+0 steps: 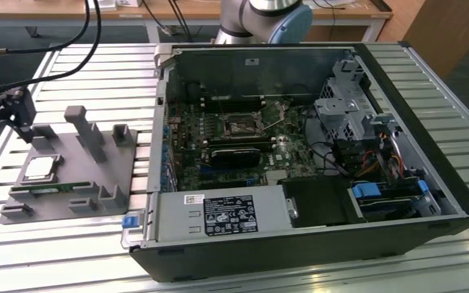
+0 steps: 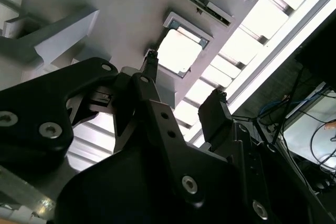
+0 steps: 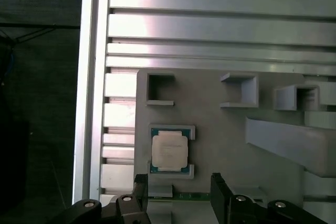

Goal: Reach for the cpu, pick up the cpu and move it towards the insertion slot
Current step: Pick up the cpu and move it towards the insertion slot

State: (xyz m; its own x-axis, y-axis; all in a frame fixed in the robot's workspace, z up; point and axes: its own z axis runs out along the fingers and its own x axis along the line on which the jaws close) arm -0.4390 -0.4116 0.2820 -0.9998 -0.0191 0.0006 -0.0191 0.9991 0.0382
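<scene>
The cpu (image 1: 41, 169) is seated in a recess of the grey fixture plate (image 1: 80, 171), at the exterior view's left, well apart from the insertion slot (image 1: 240, 127) inside the computer case (image 1: 300, 247). The gripper (image 3: 180, 195) is positioned above the plate, near the cpu, with its fingers spread and nothing held.

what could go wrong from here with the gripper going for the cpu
1. The open gripper is short of the cpu; its fingers could catch the raised ledges around it on the grey holder.
2. The memory stick lies right beside the cpu and could get knocked.
3. The case wall stands between holder and insertion slot; a low carry might hit it.
</scene>
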